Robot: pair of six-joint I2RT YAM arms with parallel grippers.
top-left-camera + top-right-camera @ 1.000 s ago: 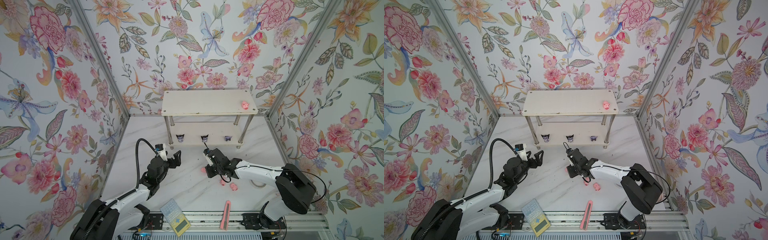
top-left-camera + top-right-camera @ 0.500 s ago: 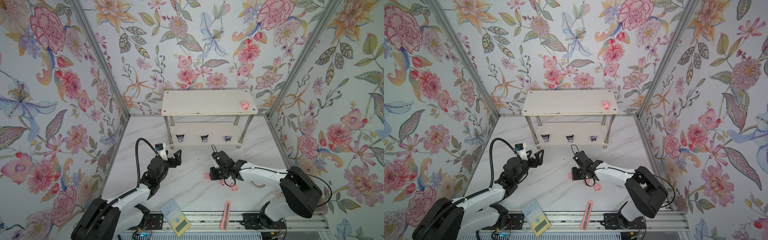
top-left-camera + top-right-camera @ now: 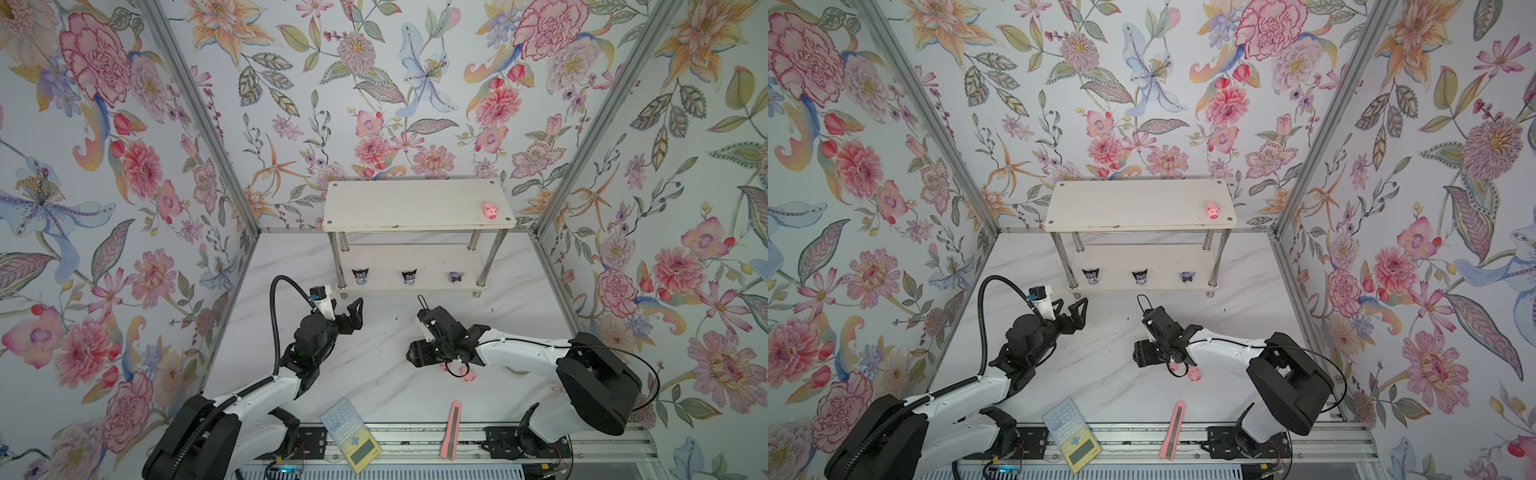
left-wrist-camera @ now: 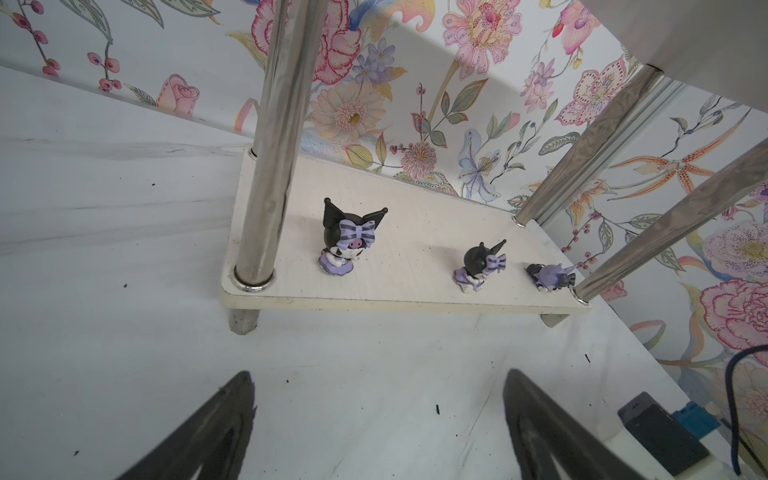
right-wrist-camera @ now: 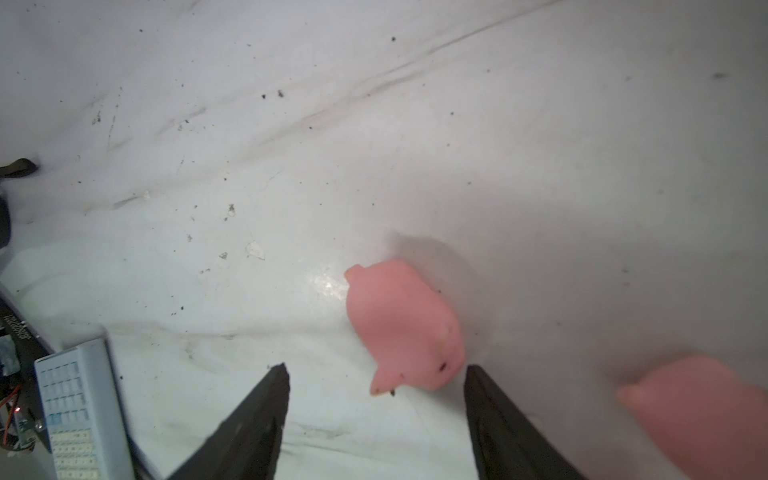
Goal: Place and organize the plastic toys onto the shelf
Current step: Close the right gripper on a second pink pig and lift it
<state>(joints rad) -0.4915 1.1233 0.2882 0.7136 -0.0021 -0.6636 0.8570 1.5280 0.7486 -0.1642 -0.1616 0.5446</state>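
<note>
A: Shelf contents?
B: One pink pig [image 3: 491, 210] is seen on the top board of the shelf [image 3: 415, 205], near its right end. Three black-and-purple figurines [image 4: 350, 241] [image 4: 482, 266] [image 4: 548, 276] are lined along the lower board's front edge. The rightmost looks tipped over.
A: Surroundings?
B: A calculator [image 3: 351, 436] and a pink utility knife [image 3: 452, 430] are laid at the front edge of the desk [image 3: 374, 374], well apart from the toys.
A: Jaws?
B: On the right gripper [image 5: 376, 369] the jaws are spread and nothing is gripped. A loose pig [image 5: 405, 328] is lying on the desk just ahead of the tips, close to one finger; contact cannot be told. A second pig [image 5: 702, 411] is found just outside them. On the left gripper [image 4: 378, 374] the jaws are spread wide and empty, pointed at the lower board.
</note>
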